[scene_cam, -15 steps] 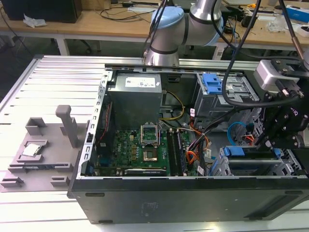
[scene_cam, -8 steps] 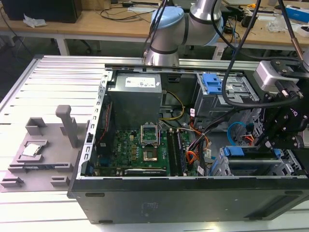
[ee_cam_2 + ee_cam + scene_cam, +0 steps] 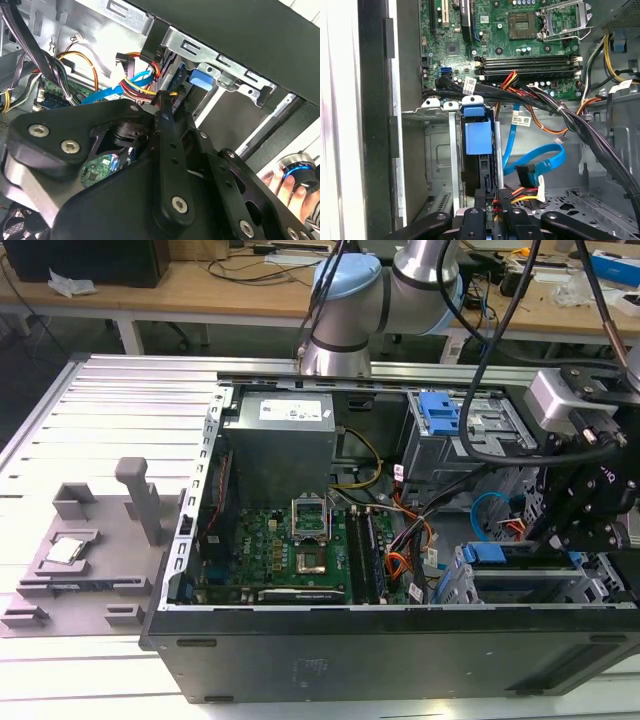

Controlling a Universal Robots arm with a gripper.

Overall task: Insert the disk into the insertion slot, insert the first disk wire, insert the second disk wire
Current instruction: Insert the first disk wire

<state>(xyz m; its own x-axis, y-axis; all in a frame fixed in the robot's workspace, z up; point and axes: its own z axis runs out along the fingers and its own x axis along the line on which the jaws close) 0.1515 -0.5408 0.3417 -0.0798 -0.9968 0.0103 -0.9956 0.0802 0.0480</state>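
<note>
Exterior view first: a ribbed metal table [image 3: 120, 390] carries an open black case [image 3: 300, 660], with a grey fixture [image 3: 90, 550] beside it on the exterior view's left. The arm [image 3: 400, 285] comes in from the far side and bends down into the near corner of the case on the exterior view's right. A green board [image 3: 280, 550] lies on the case floor. At the far right stands a taller cage with a blue latch [image 3: 437, 412].

Nearer than that cage is the slot [image 3: 520, 585], a grey sheet-metal bay. The disk [image 3: 477, 137] sits inside it, and in the first wrist view its blue carrier end faces out between the bay's walls.

The gripper [image 3: 492, 210] hangs right at the disk's open end. Whether the claw is spread or pinching something I cannot tell from where I stand.

A blue cable [image 3: 540, 162] loops just beside the disk, its black plug hanging loose. A red, yellow and black wire bundle [image 3: 522, 192] runs in right up to the gripper.

In the second wrist view, a person's hand [image 3: 292, 192] rests outside the case.
</note>
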